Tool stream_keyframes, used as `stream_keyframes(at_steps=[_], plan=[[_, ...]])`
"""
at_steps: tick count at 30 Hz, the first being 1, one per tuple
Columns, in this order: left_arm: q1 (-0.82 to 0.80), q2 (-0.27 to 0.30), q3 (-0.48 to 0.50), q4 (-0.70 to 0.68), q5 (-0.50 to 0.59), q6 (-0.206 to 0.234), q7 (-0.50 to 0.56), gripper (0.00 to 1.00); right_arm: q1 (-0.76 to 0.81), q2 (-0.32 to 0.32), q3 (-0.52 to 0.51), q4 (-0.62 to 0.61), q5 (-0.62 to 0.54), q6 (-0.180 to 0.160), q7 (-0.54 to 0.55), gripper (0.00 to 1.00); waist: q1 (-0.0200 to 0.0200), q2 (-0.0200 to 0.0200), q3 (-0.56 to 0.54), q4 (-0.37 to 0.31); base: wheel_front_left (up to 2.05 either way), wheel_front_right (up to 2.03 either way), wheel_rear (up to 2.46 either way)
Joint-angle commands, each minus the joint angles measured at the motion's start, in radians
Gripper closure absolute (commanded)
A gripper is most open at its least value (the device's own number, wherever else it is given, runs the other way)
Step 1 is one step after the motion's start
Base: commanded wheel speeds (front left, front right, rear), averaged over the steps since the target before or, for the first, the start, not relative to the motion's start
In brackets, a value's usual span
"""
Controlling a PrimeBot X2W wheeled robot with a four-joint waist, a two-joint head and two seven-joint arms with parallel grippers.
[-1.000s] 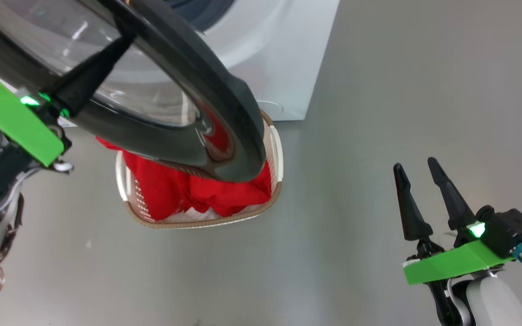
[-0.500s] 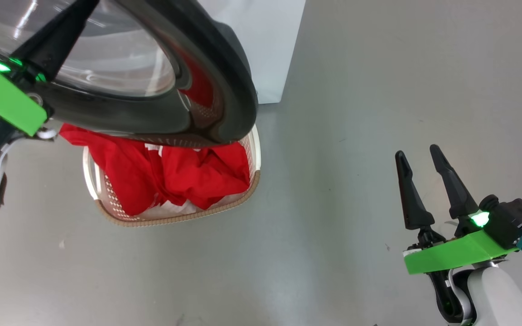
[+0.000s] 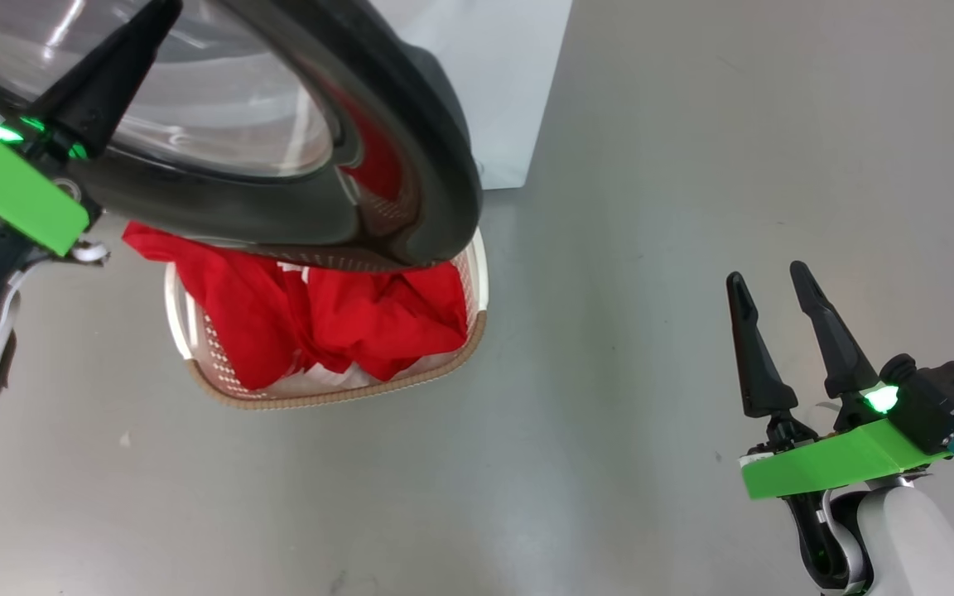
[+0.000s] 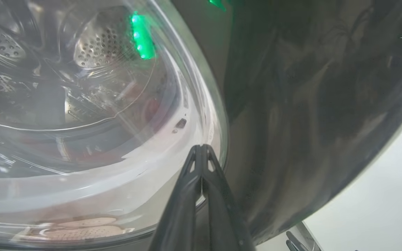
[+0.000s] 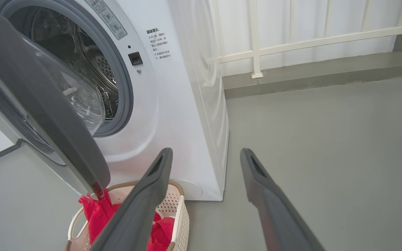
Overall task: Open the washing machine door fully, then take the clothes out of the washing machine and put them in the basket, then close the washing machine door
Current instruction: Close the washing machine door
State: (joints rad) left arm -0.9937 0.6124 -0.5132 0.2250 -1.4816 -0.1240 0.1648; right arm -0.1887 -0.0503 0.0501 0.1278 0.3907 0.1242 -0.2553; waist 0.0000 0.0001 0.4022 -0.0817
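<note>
The washing machine door (image 3: 411, 165), with its glossy black rim and clear glass, stands part-way open over the basket. My left gripper (image 3: 158, 21) is shut with nothing in it. Its tips (image 4: 201, 150) rest on the door's outer face where the glass (image 4: 82, 104) meets the rim. The red clothes (image 3: 344, 314) lie in the cream basket (image 3: 328, 396) on the floor under the door. My right gripper (image 3: 767, 276) hangs open and empty at the lower right, well away from the basket. In the right wrist view I see the white washing machine (image 5: 180, 104), its steel drum (image 5: 82, 62), the door (image 5: 47, 115) and the basket (image 5: 178, 216).
Grey floor (image 3: 651, 248) stretches to the right of the machine and the basket. A white railing (image 5: 291, 42) and a low kerb run along the back, behind the machine.
The head view has shifted. The door's edge now covers less of the basket. My left gripper stays shut against the door and the right gripper stays open.
</note>
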Motion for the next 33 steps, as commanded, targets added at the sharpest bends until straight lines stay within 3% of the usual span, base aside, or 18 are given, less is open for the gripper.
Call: stream_keyframes(at_steps=[1, 18, 28, 33], plan=[[-0.026, 0.059, 0.033, -0.022, -0.015, -0.007, -0.016, 1.0, -0.012, 0.0, 0.02, -0.024, 0.007, 0.007, -0.006, 0.0, 0.0, -0.0001, -0.006, 0.01, 0.0, 0.0, 0.0], [0.233, 0.03, -0.028, -0.071, -0.046, -0.007, -0.25, 1.0, 0.047, 0.0, 0.009, -0.007, -0.073, 0.007, -0.006, 0.0, 0.0, -0.0001, -0.113, 0.135, 0.0, 0.0, 0.0], [0.389, 0.028, -0.059, -0.055, -0.047, -0.007, -0.373, 1.0, 0.087, 0.0, 0.001, -0.006, -0.096, 0.007, -0.006, 0.0, 0.0, -0.0001, -0.155, 0.169, 0.0, 0.0, 0.0], [0.475, 0.025, -0.052, -0.037, -0.035, -0.007, -0.412, 0.8, 0.101, 0.0, -0.003, -0.007, -0.101, 0.007, -0.006, 0.0, 0.0, -0.0001, -0.162, 0.165, 0.0, 0.0, 0.0]])
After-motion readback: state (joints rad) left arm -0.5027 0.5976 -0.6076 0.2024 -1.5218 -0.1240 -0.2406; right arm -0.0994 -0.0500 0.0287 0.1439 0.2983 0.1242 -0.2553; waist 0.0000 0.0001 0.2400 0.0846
